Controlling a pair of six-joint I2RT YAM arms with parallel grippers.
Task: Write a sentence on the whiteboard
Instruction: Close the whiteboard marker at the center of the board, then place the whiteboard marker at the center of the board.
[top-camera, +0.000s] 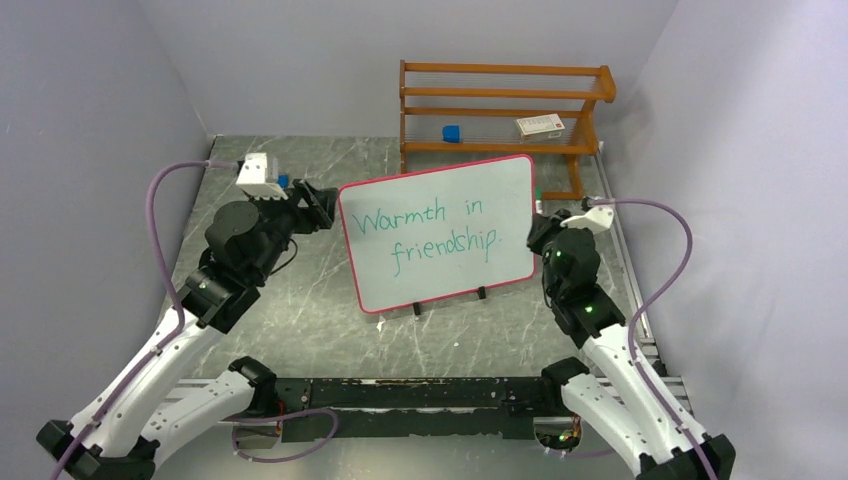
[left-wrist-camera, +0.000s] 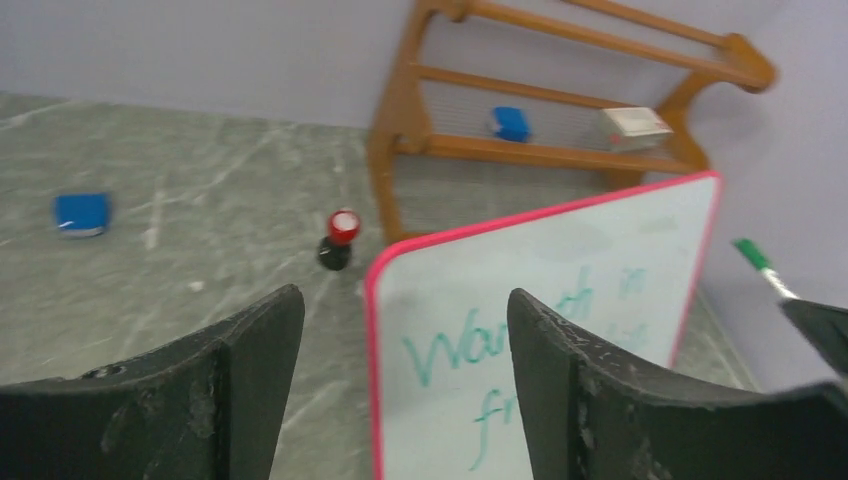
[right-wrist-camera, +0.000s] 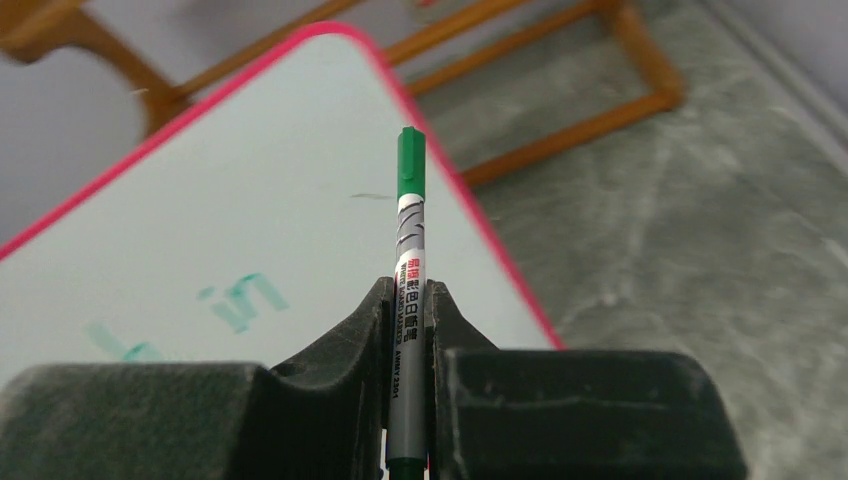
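Observation:
The whiteboard stands tilted on small black feet at mid-table, with a pink-red frame and green writing that reads "Warmth in friendship." My left gripper is open at the board's left edge. In the left wrist view that edge shows between the two fingers, beyond their tips. My right gripper is at the board's right edge, shut on a green whiteboard marker. The marker's capped green end points up past the board's corner. The board also shows in the right wrist view and the left wrist view.
A wooden rack stands behind the board and holds a small blue block and a white box. A blue eraser and a red-topped black stamp lie on the table behind the left gripper.

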